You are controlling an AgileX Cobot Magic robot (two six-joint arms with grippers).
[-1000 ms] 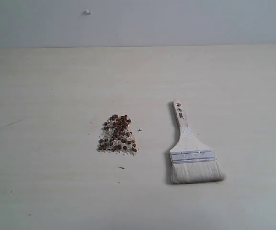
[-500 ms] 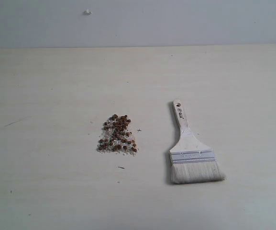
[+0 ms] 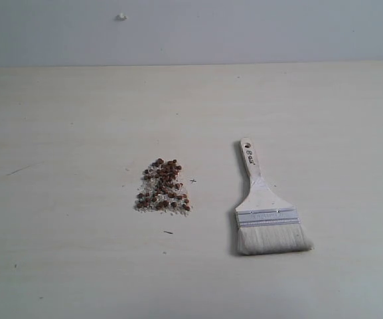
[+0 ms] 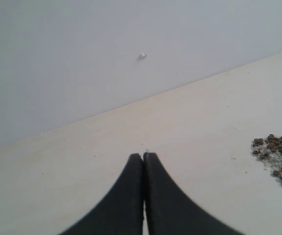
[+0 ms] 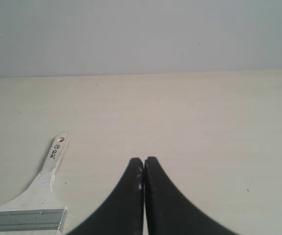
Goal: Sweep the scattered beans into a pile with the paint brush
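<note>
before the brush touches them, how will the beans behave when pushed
Small, round and loose, the beans would probably roll and scatter rather than slide together. The fine whitish grains among them may lag behind. They look light; a gentle push should do.

- Table [image 3: 78, 119]: pale wood-grain top, smooth and matt, faintly streaked along the grain.
- Wall [image 3: 244, 30]: flat grey-white surface with an even matt finish.
- Paint brush [image 3: 265, 203]: pale wooden handle [image 3: 252, 171] that looks bare and dull. The silver metal band [image 3: 267, 217] is ribbed with a soft sheen, and the white bristles [image 3: 273, 239] are soft and fibrous.
- Beans [image 3: 163, 183]: dull reddish-brown and matt, mixed with gritty whitish grains [image 3: 153, 205].
- Left gripper [image 4: 143, 157] and right gripper [image 5: 144, 160]: smooth matt black, possibly plastic or rubber, though the close view is blurred.
</note>
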